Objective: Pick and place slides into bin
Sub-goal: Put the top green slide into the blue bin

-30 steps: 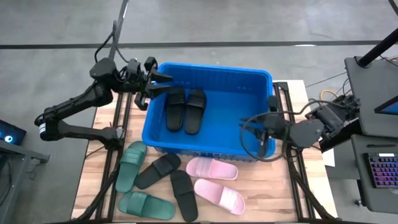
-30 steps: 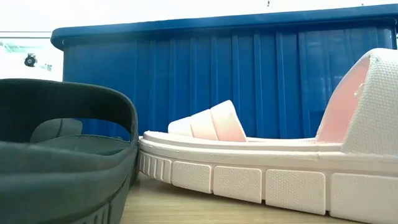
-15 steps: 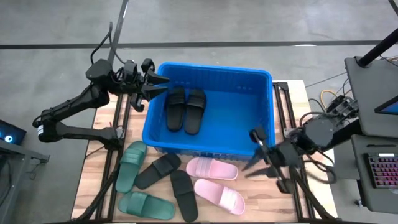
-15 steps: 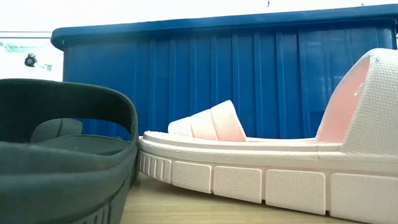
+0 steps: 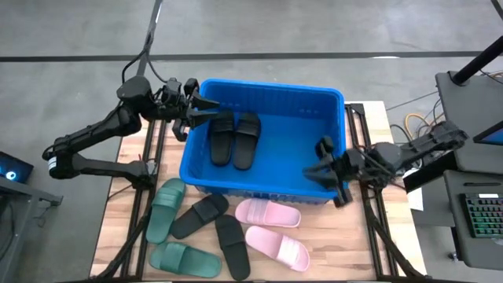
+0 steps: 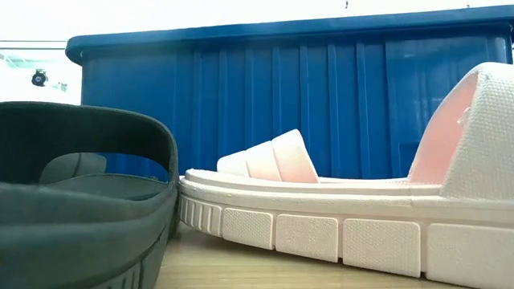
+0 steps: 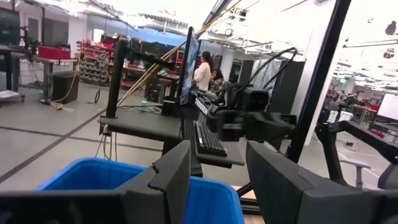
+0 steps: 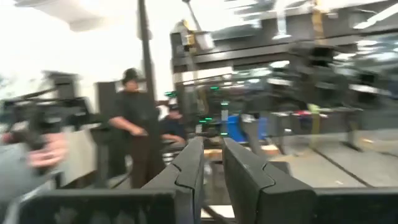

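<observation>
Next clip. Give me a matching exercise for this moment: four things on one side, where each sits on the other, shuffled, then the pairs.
Things:
1. black pair of slides
2. pink slides
3. left hand
4. right hand

Places:
A. on the table in front of the bin, on the right arm's side
B. over the bin's right wall, near the front corner
C. side by side on the floor of the bin
D. over the bin's left rim, at its far corner

Pairs: 1-C, 2-A, 3-D, 4-B
</observation>
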`<state>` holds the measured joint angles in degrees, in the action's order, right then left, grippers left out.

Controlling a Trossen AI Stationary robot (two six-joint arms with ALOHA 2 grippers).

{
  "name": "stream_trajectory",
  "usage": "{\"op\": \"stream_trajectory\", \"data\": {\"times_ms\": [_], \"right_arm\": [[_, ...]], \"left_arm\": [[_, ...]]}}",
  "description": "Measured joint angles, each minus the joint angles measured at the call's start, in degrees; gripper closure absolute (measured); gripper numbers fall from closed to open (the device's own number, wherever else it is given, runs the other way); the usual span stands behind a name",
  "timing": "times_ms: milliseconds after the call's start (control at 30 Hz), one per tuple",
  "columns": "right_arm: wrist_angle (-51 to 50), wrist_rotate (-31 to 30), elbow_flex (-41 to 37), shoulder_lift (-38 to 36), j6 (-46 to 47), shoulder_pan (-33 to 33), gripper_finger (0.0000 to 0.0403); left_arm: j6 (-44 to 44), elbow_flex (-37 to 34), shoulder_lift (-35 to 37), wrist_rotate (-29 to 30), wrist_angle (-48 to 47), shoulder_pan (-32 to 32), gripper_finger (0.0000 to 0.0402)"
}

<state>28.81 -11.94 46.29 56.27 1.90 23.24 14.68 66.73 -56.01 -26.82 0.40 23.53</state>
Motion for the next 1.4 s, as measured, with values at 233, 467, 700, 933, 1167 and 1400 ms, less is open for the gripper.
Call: {"op": "stream_trajectory", "data": {"times_ms": [233, 467, 700, 933, 1167, 1400], "right_arm": [[1.2, -0.2, -7.4, -3.0, 4.0, -12.0, 0.0351], [1.8, 6.1, -8.7, -9.2, 5.8, -13.2, 0.0351], [1.2, 17.9, -5.6, -9.3, 7.1, -13.0, 0.0347], [0.0, 18.3, -3.3, -6.3, 8.5, -12.6, 0.0293], [-0.2, 21.5, -2.4, -4.8, 10.6, -11.4, 0.0225], [-2.9, 21.5, -2.4, -5.2, 11.4, -11.5, 0.0211]], "left_arm": [[0.0, -0.5, -1.3, 0.1, -0.5, 0.0, 0.0259], [-0.5, -0.5, 0.0, 0.1, -7.3, 0.0, 0.0259], [-0.5, -0.5, 0.7, 0.1, -9.0, 0.0, 0.0259], [-0.5, -0.5, 0.6, 0.1, -9.0, 0.0, 0.0259], [1.5, -0.5, 1.9, -2.6, -12.1, 0.0, 0.0259], [5.1, -0.5, 3.2, -13.2, -16.0, 0.0, 0.0259]]}}
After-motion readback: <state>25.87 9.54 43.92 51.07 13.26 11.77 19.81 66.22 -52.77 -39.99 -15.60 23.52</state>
